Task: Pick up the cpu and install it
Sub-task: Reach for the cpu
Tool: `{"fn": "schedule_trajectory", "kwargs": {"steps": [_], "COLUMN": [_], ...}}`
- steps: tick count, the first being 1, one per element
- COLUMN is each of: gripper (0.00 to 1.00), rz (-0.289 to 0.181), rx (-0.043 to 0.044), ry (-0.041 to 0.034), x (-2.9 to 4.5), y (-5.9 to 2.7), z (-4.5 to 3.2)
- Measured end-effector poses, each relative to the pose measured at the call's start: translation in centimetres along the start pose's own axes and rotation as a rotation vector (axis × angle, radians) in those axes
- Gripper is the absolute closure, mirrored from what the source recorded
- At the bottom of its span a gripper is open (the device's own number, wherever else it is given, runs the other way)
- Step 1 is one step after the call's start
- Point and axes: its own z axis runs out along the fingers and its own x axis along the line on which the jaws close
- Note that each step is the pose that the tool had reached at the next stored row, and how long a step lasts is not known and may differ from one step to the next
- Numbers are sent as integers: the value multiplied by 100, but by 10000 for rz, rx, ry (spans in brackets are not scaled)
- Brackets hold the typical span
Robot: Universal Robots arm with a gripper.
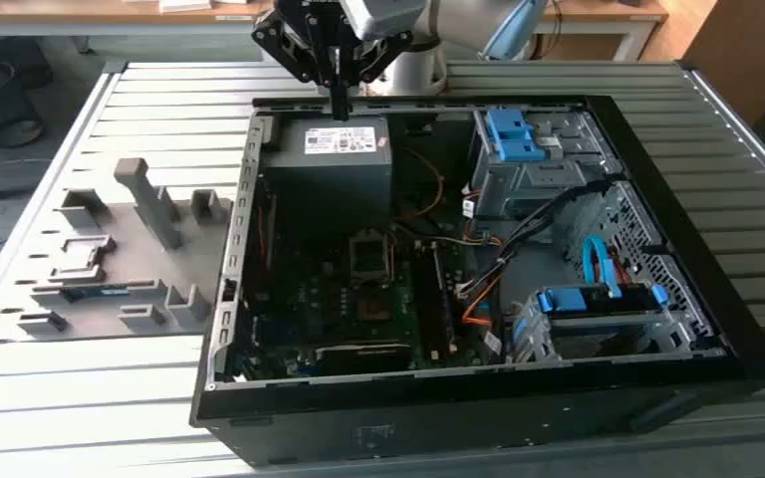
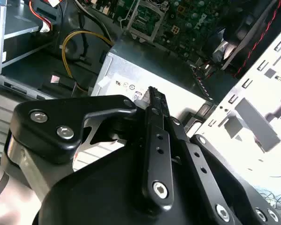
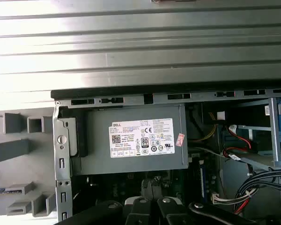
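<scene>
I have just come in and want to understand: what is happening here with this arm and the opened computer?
A robot arm's pincer hangs with its fingers closed together above the power supply, near the rim of an open computer case. The case lies on a slatted metal table, and a grey parts holder sits beside it on the exterior view's left. The pincer is well away from the motherboard.
</scene>
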Motion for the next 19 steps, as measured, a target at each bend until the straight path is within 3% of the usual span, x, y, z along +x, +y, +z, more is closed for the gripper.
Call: {"fn": "schedule_trajectory", "kwargs": {"steps": [6,9,19], "gripper": [90,90,90], "rz": [0,1,0], "rx": [0,1,-1], "ry": [0,0,-15], "x": [0,42,437], "y": [0,-3,-33], "z": [0,-2,-12]}}
